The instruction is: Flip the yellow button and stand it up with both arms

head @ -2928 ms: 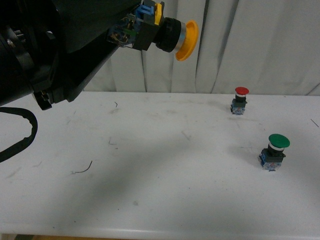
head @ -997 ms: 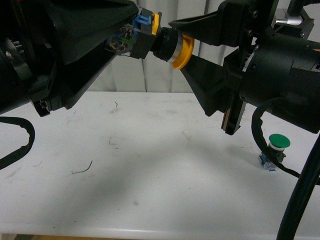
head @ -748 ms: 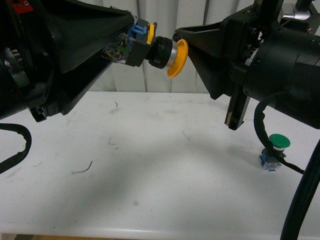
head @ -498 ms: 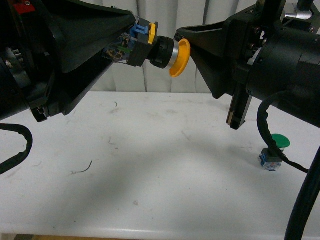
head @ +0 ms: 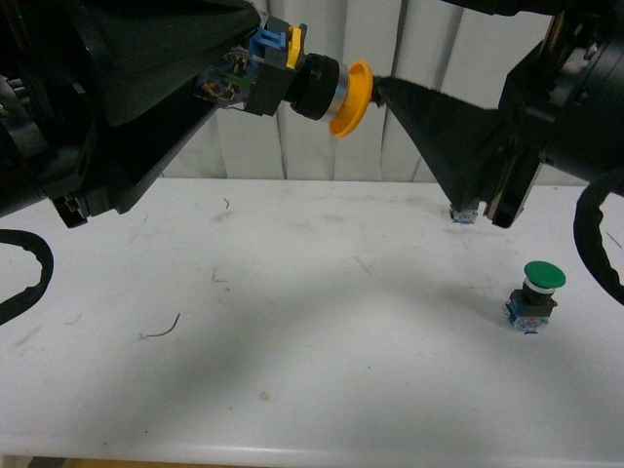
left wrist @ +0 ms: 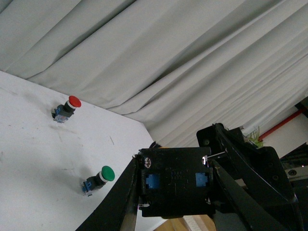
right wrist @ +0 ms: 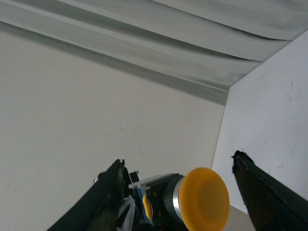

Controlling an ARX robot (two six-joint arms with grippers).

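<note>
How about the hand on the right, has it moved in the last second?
Yes. The right hand has shifted rightward, toward the spot above the green button.

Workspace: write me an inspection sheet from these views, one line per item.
Surface: white tabletop, scuffed, with a small dark thread.
Job's things: yellow-capped push button in the air, lying sideways, cap toward the right arm.
Clutter: green-capped button and red-capped button, both upright on the table.
Hands: left hand shut on the button's dark block; right hand open, fingers either side of the cap.
Cables: black cable loop at the left edge; second black cable at the right.
Surroundings: pale pleated curtain.
</note>
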